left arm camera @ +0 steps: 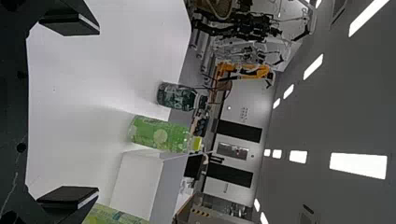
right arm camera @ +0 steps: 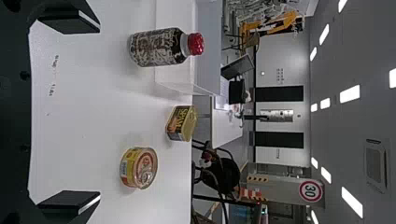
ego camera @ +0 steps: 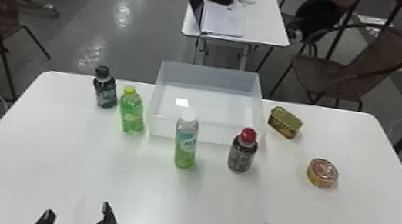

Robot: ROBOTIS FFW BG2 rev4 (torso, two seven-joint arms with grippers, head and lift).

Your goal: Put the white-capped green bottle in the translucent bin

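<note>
Tabletop (ego camera: 48,158) — white-capped bottle (ego camera: 186,142) stands beyond left gripper (ego camera: 78,209).

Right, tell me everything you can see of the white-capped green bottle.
The white-capped green bottle is slim and looks like plastic, with a white cap, pale shoulders, a teal-and-white label and a bright green lower part. It stands upright on the white table, just on the robot's side of the translucent bin, not in it. Only the tabletop appears to touch it.
</note>
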